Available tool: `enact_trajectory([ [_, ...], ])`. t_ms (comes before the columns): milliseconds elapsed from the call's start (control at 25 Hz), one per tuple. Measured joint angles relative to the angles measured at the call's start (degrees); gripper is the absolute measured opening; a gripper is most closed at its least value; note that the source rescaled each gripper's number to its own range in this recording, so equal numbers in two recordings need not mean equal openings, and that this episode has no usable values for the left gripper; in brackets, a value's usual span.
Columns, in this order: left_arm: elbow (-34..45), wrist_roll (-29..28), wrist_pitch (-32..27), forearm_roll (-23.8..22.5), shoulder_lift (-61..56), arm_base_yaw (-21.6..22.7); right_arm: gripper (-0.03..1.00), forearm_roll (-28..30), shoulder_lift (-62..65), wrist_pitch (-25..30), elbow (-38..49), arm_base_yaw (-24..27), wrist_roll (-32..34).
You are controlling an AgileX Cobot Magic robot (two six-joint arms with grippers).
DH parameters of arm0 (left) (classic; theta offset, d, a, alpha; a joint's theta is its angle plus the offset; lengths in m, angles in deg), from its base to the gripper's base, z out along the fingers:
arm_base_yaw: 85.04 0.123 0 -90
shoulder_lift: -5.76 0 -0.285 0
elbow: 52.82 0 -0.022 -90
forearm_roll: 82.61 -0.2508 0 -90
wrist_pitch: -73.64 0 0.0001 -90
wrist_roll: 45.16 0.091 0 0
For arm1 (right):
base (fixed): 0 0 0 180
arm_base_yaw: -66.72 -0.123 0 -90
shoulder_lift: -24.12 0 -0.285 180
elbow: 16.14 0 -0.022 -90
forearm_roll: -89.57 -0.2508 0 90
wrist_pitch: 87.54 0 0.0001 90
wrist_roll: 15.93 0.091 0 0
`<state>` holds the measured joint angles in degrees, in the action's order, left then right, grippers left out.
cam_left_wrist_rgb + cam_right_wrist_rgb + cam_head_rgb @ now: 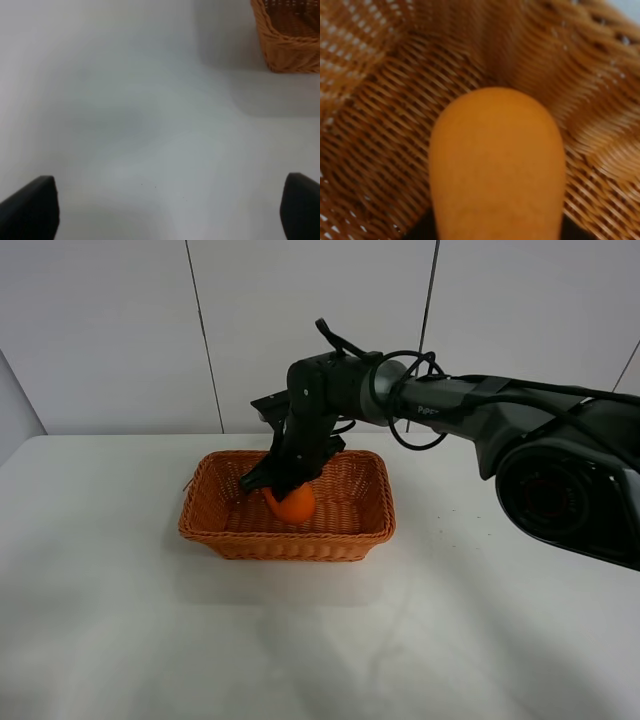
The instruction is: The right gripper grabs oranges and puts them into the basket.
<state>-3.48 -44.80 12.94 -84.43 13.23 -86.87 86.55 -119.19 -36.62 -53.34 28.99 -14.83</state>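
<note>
The orange [295,504] is hanging low inside the basket [300,541], clamped from above by the right gripper [283,483], so I judge the placing step is nearly ending. The next move is asking only for a small lowering and then a release. I am not managing to see whether the fruit is touching the wicker floor, and the left gripper [166,207], spread wide over the desk [125,100], is showing only its tips.

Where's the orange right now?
In the high view, the orange is inside the basket, near its middle, held low in the right pincer; whether it touches the basket floor is unclear.
</note>
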Motion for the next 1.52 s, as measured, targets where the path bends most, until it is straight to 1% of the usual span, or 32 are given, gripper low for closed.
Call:
enact_trajectory([
  [40,0.00,0.00,0.00,0.00,0.00,0.00,0.25,-0.02,-0.14,0.00,0.00,0.00,0.00],
  [160,0.00,0.00,0.00,0.00,0.00,0.00,0.74,-0.38,-0.14,0.00,-0.06,0.00,0.00],
  [200,0.00,0.00,0.00,0.00,0.00,0.00,0.83,-0.38,-0.14,0.12,-0.22,0.00,0.00],
  [240,0.00,0.00,0.00,0.00,0.00,0.00,0.90,-0.43,-0.14,0.65,-0.62,0.00,0.07],
  [320,0.00,0.00,0.00,0.00,0.00,0.00,0.97,-0.43,-0.14,2.85,-2.23,0.00,0.14],
  [400,0.00,0.00,0.00,0.00,0.00,0.00,0.99,-0.43,-0.14,5.95,-6.00,0.00,0.14],
  [480,0.00,0.00,0.00,0.00,0.00,0.00,1.00,0.02,-0.14,10.83,-10.19,0.00,0.14],
  [600,0.00,0.00,0.00,0.00,0.00,0.00,1.00,2.31,0.02,16.79,-18.54,0.00,0.20],
  [680,0.00,0.00,0.00,0.00,0.00,0.00,1.00,3.72,1.19,17.92,-21.39,0.15,0.86],
  [760,0.00,0.00,0.00,0.00,0.00,0.00,1.00,3.88,2.58,18.22,-22.31,0.76,1.28],
  [880,0.00,0.00,0.00,0.00,0.00,0.00,1.00,3.98,3.66,18.48,-22.69,2.99,1.23],
  [1080,0.00,0.00,0.00,0.00,0.00,0.00,1.00,4.14,3.16,18.91,-22.69,9.58,1.23],
  [1440,0.00,0.00,0.00,0.00,0.00,0.00,1.00,4.13,3.16,18.91,-22.69,25.79,1.23],
  [1520,0.00,0.00,0.00,0.00,0.00,0.00,1.00,3.58,3.16,18.91,-22.69,28.43,1.23],
])
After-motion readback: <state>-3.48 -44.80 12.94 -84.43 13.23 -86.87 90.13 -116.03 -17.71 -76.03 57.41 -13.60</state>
